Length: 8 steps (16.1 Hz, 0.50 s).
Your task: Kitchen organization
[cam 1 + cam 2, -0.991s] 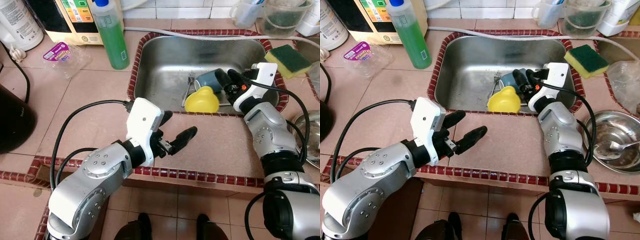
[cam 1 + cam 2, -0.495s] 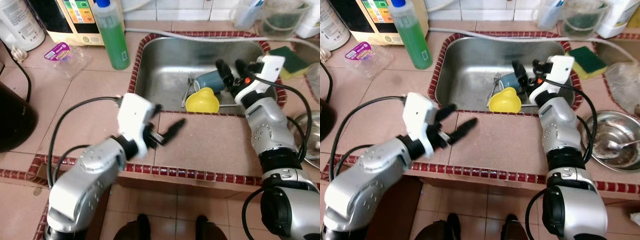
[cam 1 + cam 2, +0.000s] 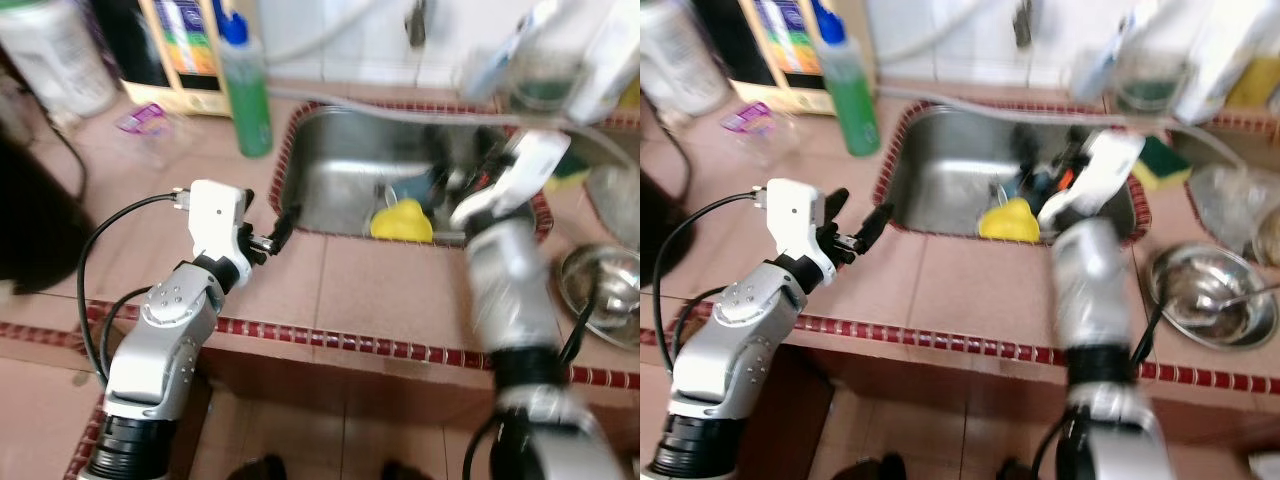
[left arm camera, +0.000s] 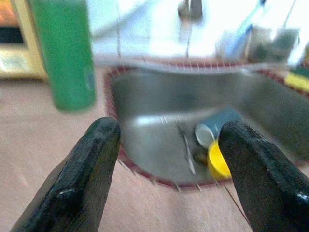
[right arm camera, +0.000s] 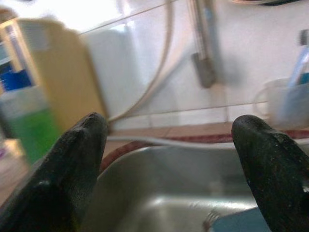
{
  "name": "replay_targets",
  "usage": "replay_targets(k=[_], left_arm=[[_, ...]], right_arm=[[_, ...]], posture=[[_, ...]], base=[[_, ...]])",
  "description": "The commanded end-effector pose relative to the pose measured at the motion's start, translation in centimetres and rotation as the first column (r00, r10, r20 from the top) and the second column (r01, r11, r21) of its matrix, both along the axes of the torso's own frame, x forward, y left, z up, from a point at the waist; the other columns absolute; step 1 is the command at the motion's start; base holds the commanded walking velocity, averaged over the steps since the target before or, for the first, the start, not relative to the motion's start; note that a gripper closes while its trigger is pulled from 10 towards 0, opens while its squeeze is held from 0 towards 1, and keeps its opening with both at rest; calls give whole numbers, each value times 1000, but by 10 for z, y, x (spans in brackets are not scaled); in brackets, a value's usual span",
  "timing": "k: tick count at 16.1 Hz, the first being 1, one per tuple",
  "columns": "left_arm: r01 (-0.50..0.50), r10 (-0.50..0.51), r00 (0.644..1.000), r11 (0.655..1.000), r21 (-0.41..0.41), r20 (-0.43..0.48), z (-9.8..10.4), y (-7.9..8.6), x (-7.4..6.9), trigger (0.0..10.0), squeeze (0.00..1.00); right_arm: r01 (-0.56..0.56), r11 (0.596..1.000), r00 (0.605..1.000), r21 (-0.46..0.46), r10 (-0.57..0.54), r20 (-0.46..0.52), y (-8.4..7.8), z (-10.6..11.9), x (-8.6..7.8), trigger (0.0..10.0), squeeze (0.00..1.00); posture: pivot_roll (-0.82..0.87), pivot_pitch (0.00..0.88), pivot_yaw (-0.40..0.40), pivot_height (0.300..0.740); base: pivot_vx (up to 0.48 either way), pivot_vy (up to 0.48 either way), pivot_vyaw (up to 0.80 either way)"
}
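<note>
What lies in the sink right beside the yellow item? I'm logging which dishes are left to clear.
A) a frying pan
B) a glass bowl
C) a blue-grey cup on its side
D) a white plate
C: a blue-grey cup lies tipped over in the sink, touching the yellow item, with a fork next to them.

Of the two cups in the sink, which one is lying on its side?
The grey-blue cup lies on its side, its round bottom showing in the left wrist view. The yellow cup beside it is nearer the front edge of the sink.

At my twelve o'clock a white tiled wall (image 3: 330, 40) backs the pink tiled counter (image 3: 970, 290), edged in dark red trim (image 3: 340, 345); pinkish floor tiles (image 3: 40, 400) lie below.
</note>
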<state>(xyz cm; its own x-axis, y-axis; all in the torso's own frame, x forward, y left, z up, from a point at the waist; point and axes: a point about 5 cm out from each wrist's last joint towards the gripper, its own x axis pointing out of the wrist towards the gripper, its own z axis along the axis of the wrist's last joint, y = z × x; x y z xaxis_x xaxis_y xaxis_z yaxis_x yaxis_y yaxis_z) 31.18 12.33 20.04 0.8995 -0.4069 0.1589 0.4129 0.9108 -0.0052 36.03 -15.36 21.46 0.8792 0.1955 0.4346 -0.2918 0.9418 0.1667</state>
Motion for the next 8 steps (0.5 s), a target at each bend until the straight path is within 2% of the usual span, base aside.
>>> replay_targets(k=[1, 3, 4, 6, 8], left_arm=[[-20, 20, 1000, 1000, 5, 0, -8, -1, -1, 10000, 0], [-48, 48, 999, 997, -59, -4, -21, 4, 3, 10000, 0], [-52, 52, 999, 996, -72, -8, -24, 5, 3, 10000, 0], [-78, 79, 997, 994, -77, 5, -38, 5, 1, 10000, 0], [-56, 55, 998, 996, -65, -10, -46, 0, -3, 10000, 0]], right_arm=[[4, 1000, 1000, -14, -4, 22, 4, -1, -6, 10000, 1000], [19, 999, 999, -29, -20, -31, 10, -25, -21, 10000, 1000], [24, 999, 999, -28, -26, -41, 11, -29, -24, 10000, 1000], [54, 998, 996, -43, -57, -66, 12, -41, -37, 10000, 1000], [60, 997, 996, -43, -63, -67, 13, -46, -43, 10000, 1000]], posture=[[-68, 64, 43, 740], [-71, 49, 42, 740], [-74, 44, 43, 740], [-81, 38, 44, 740], [-84, 41, 44, 740]], base=[[0, 0, 0], [0, 0, 0], [0, 0, 0], [0, 0, 0], [0, 0, 0]])
